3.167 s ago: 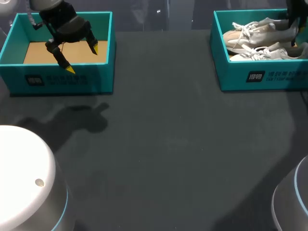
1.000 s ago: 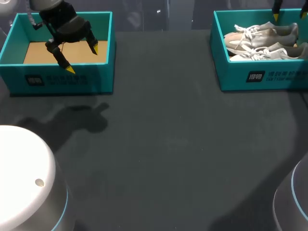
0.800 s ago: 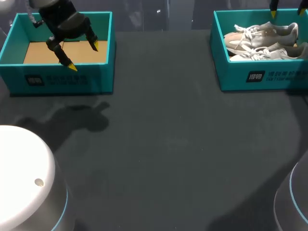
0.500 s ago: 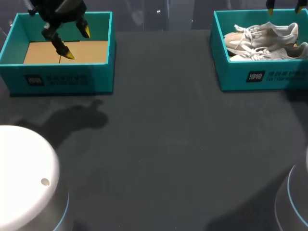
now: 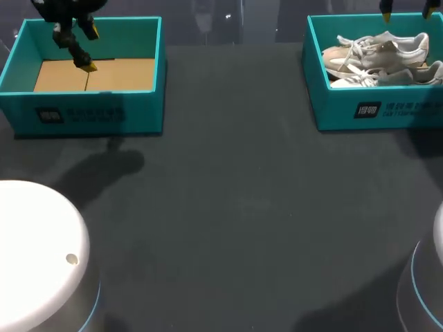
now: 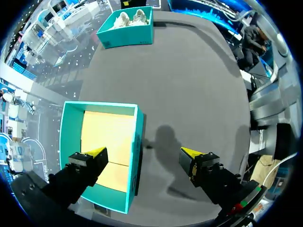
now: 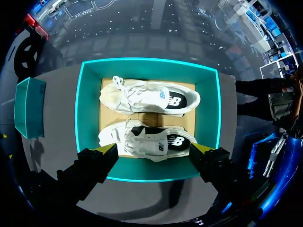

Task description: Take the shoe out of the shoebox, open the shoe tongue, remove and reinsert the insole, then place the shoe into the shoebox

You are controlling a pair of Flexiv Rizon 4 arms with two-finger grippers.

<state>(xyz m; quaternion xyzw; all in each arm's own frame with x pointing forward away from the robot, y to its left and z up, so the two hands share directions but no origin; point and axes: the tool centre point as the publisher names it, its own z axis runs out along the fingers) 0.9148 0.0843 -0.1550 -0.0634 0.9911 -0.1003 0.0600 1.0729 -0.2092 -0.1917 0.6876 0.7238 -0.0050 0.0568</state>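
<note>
Two white sneakers lie side by side in the teal shoebox [image 5: 374,111] at the back right: one [image 5: 377,47] farther, one [image 5: 387,75] nearer. My right gripper [image 5: 406,10] hangs open high above that box, touching nothing. In the right wrist view both shoes [image 7: 151,97] [image 7: 151,139] lie straight below the spread gripper [image 7: 154,148], inside the box rim [image 7: 208,109]. My left gripper [image 5: 88,50] hangs open above the other teal box [image 5: 90,114] at the back left. In the left wrist view the left gripper [image 6: 143,152] straddles this box's wall [image 6: 137,142], with nothing held.
The left box holds only its cardboard floor [image 5: 97,75]. The dark table [image 5: 235,207] stretches between the two boxes. The round white bases of my arms [image 5: 34,256] stand at the near corners. From the left wrist, the shoebox [image 6: 128,33] sits far across the table.
My left gripper has risen and moved back and left over the empty box. My right gripper has lifted up off the shoes to the view's top edge. The shoes stay put.
</note>
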